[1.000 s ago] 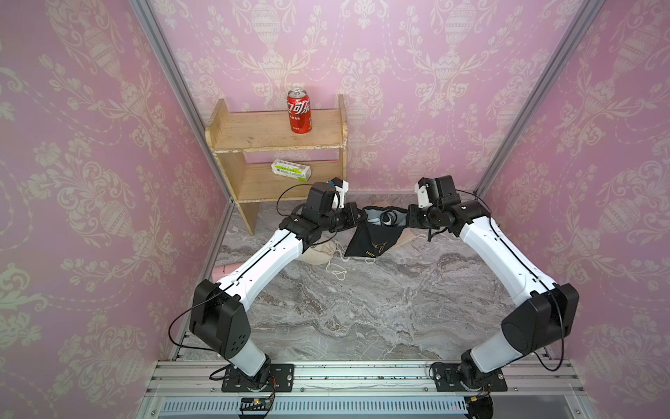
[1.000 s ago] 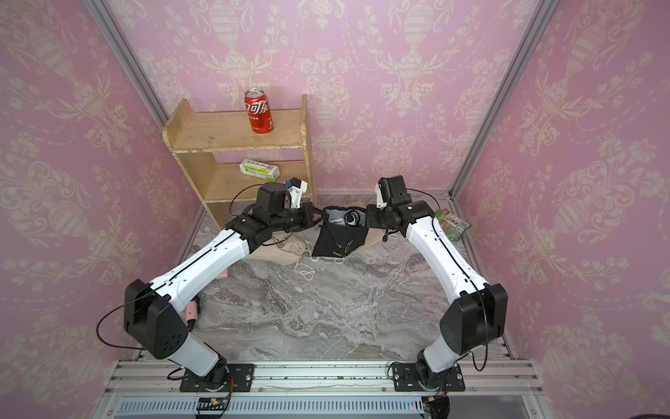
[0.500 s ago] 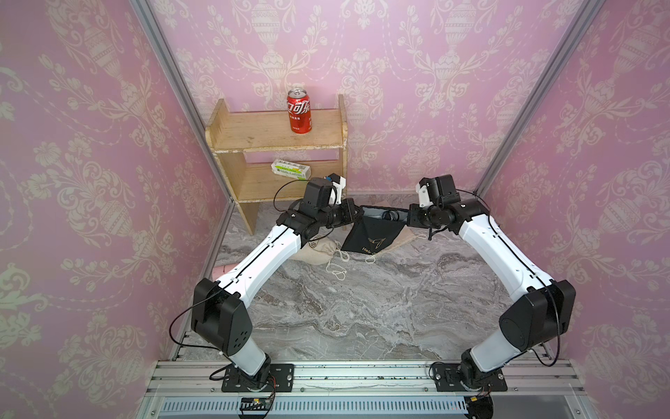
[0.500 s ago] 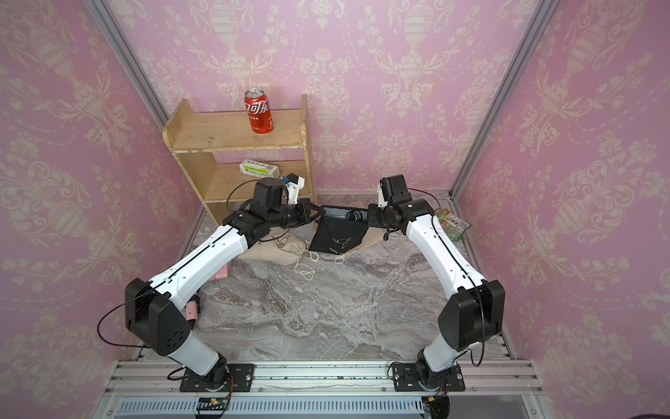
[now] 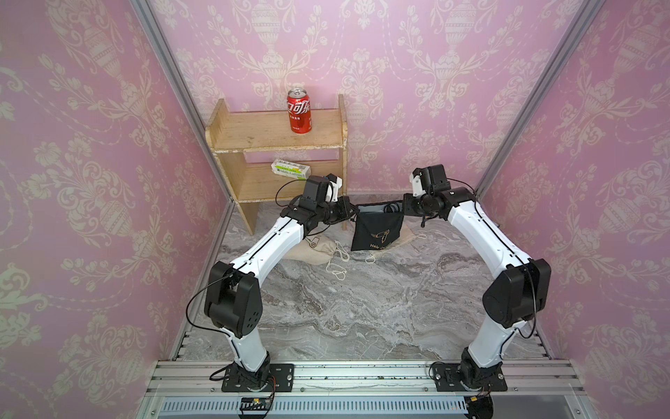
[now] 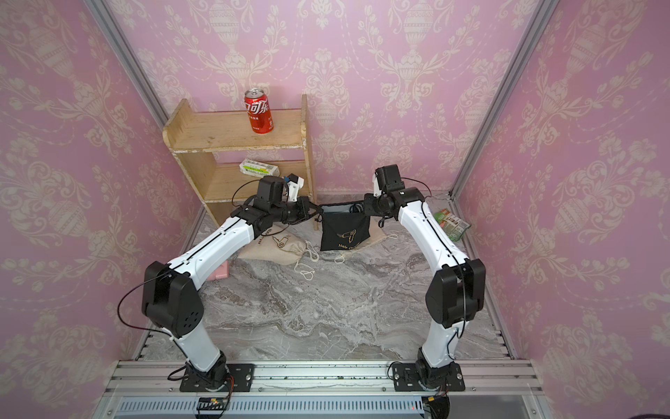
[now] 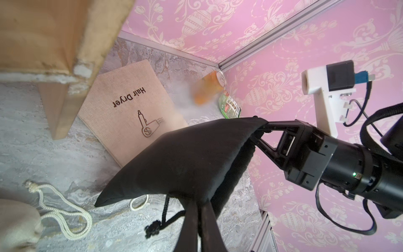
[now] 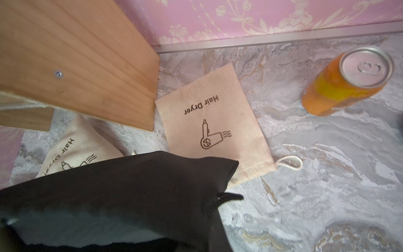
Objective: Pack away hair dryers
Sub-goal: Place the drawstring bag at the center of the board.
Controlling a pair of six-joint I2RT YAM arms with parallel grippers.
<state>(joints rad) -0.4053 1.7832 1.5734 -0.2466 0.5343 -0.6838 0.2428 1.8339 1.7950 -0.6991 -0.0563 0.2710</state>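
Item: black fabric drawstring pouch [image 5: 377,232], hung between left gripper [image 7: 199,209] and right gripper [image 7: 260,129], both clenched on opposite rim corners. Contents: hair dryer, hidden except its coiled black cord [image 5: 391,208] at the mouth. Handling, judged: light, rigid, slick plastic; hold by the soft pouch rim.

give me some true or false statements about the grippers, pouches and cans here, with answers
1. The left gripper and right gripper each clamp the black pouch at its mouth. True.
2. The red can stands on the lower shelf. False: it stands on the top shelf.
3. The orange can stands upright. True.
4. A beige pouch printed "Hair Dryer" lies flat on the table. True.
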